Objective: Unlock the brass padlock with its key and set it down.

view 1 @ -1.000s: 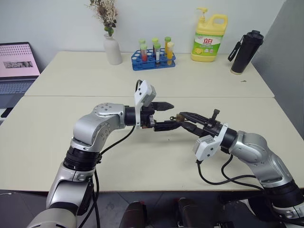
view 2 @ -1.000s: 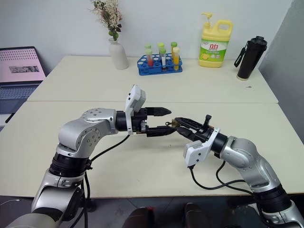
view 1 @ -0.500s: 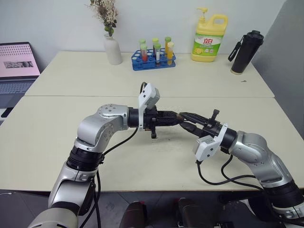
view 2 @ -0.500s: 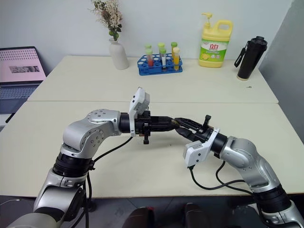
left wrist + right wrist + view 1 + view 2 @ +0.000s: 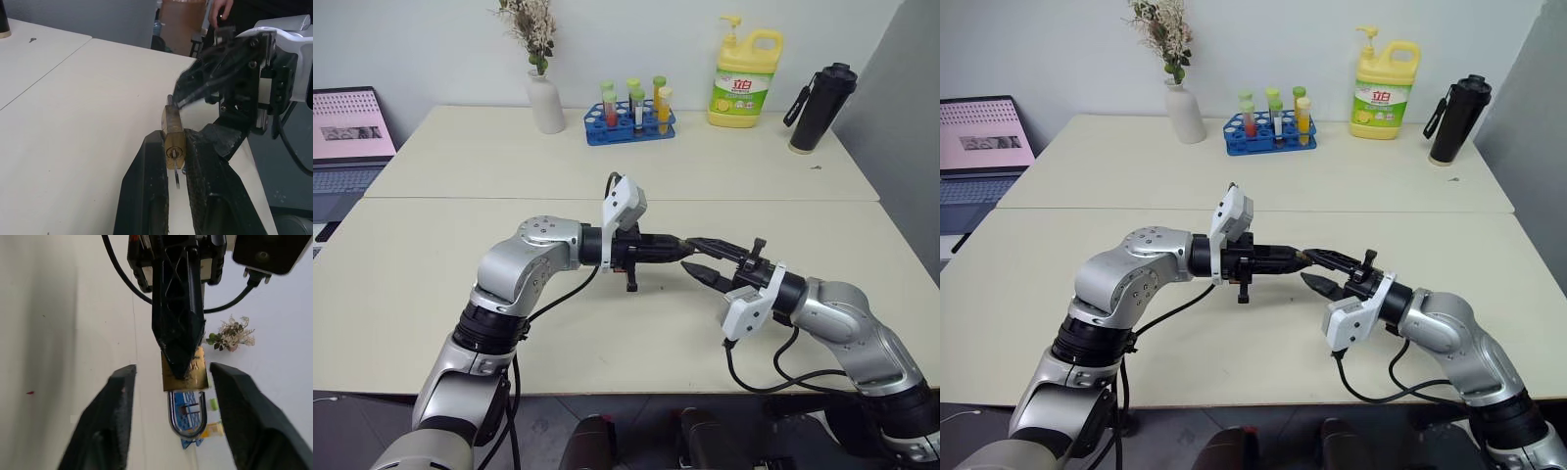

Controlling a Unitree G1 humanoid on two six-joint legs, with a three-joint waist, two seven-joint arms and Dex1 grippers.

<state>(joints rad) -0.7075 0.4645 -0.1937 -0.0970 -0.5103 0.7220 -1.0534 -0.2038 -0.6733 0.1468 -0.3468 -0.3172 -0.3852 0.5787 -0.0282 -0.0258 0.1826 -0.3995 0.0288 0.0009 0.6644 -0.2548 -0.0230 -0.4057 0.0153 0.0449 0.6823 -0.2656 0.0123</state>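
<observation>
While the left gripper [image 5: 177, 147] clamps its two black fingers on the small golden-brass rectangular padlock [image 5: 173, 137], the lock hangs in mid-air above the pale cream table [image 5: 431, 264], roughly over the middle of the near tabletop. Seen along the left gripper's fingers, the lock's keyhole face looks back toward the wrist, and the thin silvery key [image 5: 176, 177] sticks out of the keyhole, hanging free between the two fingers. From the right wrist, the padlock's thin silver U-shaped shackle [image 5: 187, 418] reaches out past the left fingertips with both legs running into the body; whether it is latched I cannot tell. The right gripper [image 5: 171, 387] faces the left one tip to tip, its jaws spread apart on either side of the padlock with a clear gap to one finger only, so it grasps nothing. In the head views the two grippers meet nose to nose over the table, the left arm [image 5: 524, 259] reaching across from the left and the right arm [image 5: 832, 313] from the right. Along the far edge of the table stand a white vase of dried flowers [image 5: 545, 98], a blue rack of coloured test tubes [image 5: 629, 116], a yellow detergent bottle with a pump [image 5: 744, 83] and a black flask [image 5: 820, 108]. An open laptop [image 5: 347, 137] sits off the table's left end.
</observation>
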